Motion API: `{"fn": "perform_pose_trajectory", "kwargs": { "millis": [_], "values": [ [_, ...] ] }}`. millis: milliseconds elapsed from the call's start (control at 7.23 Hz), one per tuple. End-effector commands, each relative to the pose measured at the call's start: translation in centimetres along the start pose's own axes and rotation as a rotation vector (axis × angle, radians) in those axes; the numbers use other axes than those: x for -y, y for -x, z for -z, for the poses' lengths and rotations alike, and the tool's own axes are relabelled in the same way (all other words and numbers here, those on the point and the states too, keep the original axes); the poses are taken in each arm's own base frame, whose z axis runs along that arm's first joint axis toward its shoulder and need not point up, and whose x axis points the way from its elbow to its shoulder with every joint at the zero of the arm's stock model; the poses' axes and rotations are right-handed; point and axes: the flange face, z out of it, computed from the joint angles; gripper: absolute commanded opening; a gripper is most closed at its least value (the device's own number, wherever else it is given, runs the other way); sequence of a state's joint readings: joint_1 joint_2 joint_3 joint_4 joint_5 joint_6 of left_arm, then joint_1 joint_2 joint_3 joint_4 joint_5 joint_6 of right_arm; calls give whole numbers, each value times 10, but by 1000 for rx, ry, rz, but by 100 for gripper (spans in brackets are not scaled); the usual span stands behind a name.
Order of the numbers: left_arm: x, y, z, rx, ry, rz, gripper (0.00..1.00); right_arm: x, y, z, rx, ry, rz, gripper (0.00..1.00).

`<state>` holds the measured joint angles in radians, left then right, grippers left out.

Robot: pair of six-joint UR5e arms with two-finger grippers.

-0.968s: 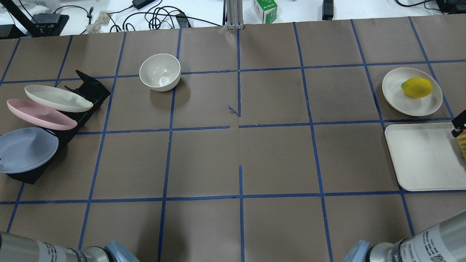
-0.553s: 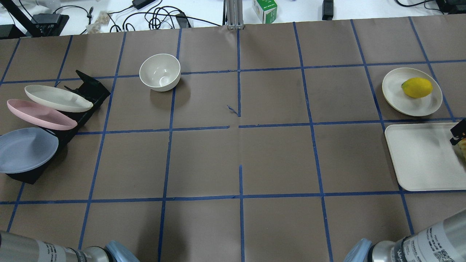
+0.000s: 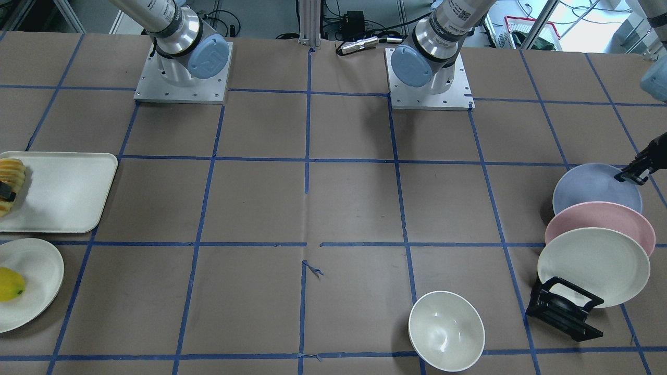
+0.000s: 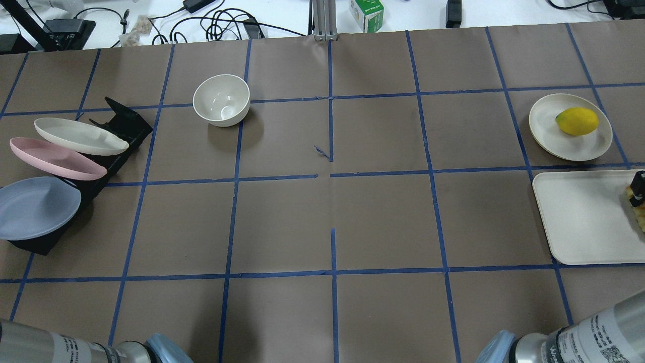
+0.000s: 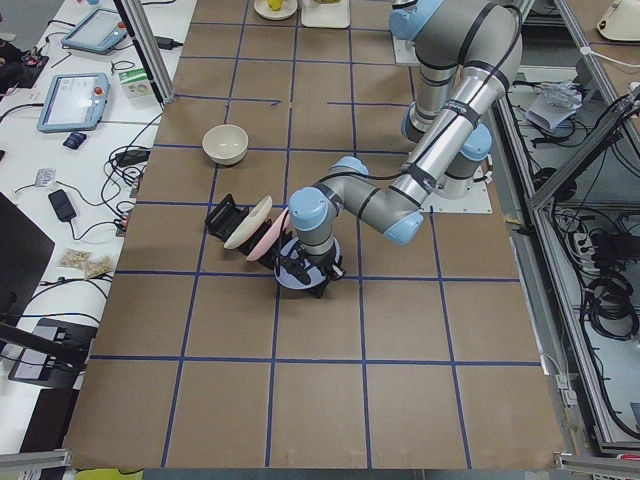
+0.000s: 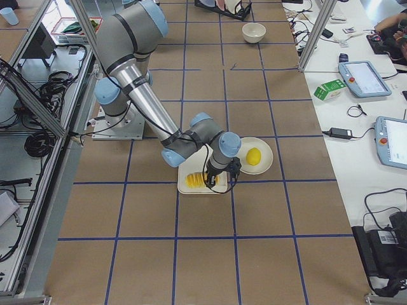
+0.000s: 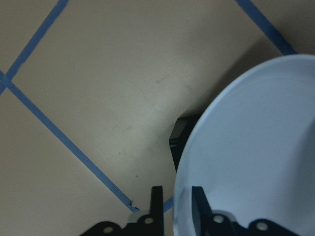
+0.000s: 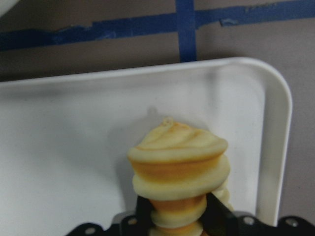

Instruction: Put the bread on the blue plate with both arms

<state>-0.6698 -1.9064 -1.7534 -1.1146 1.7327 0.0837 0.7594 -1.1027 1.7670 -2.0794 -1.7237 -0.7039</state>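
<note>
The bread (image 8: 177, 157), a ridged yellow-orange loaf, lies at the outer end of a cream tray (image 3: 68, 187). My right gripper (image 8: 177, 216) is closing on the bread, one finger on each side. The bread also shows at the edge of the front-facing view (image 3: 11, 172) and the overhead view (image 4: 640, 214). The blue plate (image 3: 589, 185) leans in a black rack (image 3: 565, 307). My left gripper (image 7: 176, 206) is closing on the rim of the blue plate (image 7: 256, 147), one finger on each face. It shows small in the front-facing view (image 3: 630, 177).
A pink plate (image 3: 599, 221) and a cream plate (image 3: 594, 265) lean in the same rack behind the blue one. A white bowl (image 3: 445, 330) stands beside the rack. A yellow mango-like fruit (image 3: 9, 284) sits on a cream plate (image 3: 36, 271) beside the tray.
The right gripper's finger at the tray's outer edge has shifted slightly and is closing on the bread, which moved a little. The blue plate has not moved.
</note>
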Motion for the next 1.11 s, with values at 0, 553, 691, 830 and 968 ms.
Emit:
{"fn": "perform_pose_trajectory", "kwargs": {
  "millis": [0,553,691,830,968],
  "values": [
    [2,0,-4,-5,7,1,11,-7,1,21,-23,-5,-4,0],
    [3,2,10,-4,1,3,0,-11,49,97,-52,-52,26,0],
    [4,3,9,-6,2,6,0,0,82,120,-48,-35,21,0],
    [-2,4,19,-6,10,6,0,11,110,142,-48,-22,27,0],
    [-4,6,33,-3,10,5,0,12,131,160,-40,-2,-3,0]
  ]
}}
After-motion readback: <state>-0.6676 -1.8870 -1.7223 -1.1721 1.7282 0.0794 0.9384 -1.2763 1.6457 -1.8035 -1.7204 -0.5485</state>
